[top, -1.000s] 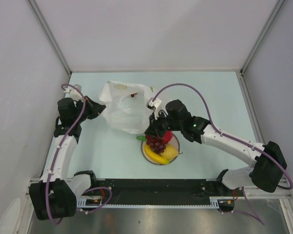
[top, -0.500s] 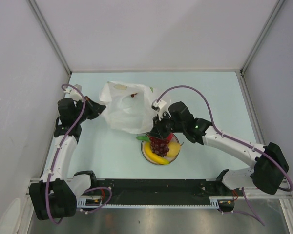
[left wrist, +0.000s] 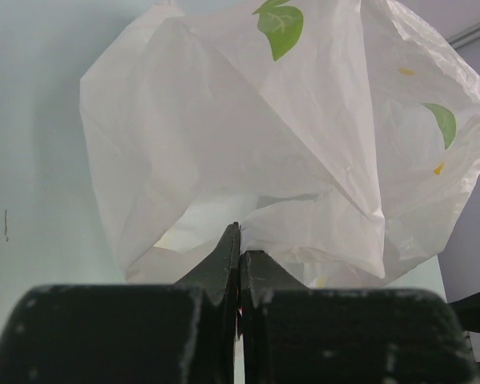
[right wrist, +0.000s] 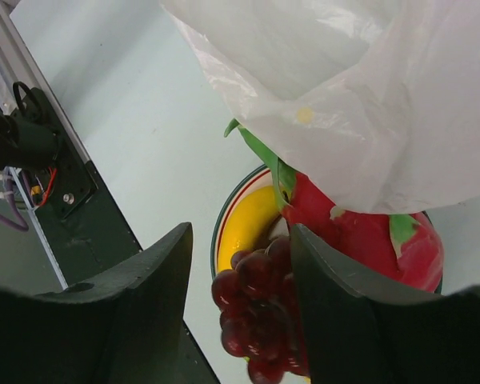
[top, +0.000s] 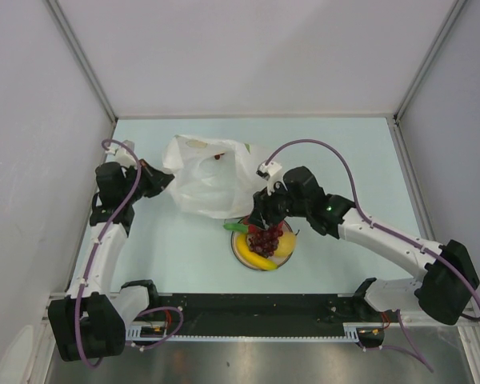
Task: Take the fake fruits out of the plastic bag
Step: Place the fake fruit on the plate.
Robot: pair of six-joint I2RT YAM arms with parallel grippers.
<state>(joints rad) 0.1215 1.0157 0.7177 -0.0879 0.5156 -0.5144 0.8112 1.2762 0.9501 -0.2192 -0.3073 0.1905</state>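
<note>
Right gripper [right wrist: 240,240] has opened partway around the loose grapes [right wrist: 256,304]; left gripper [left wrist: 239,240], shut, seemingly pinches the plastic bag [left wrist: 248,120].

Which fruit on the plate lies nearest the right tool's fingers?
The dark purple-red grapes, between the fingers of the right tool; the red fruit sits aside.
</note>
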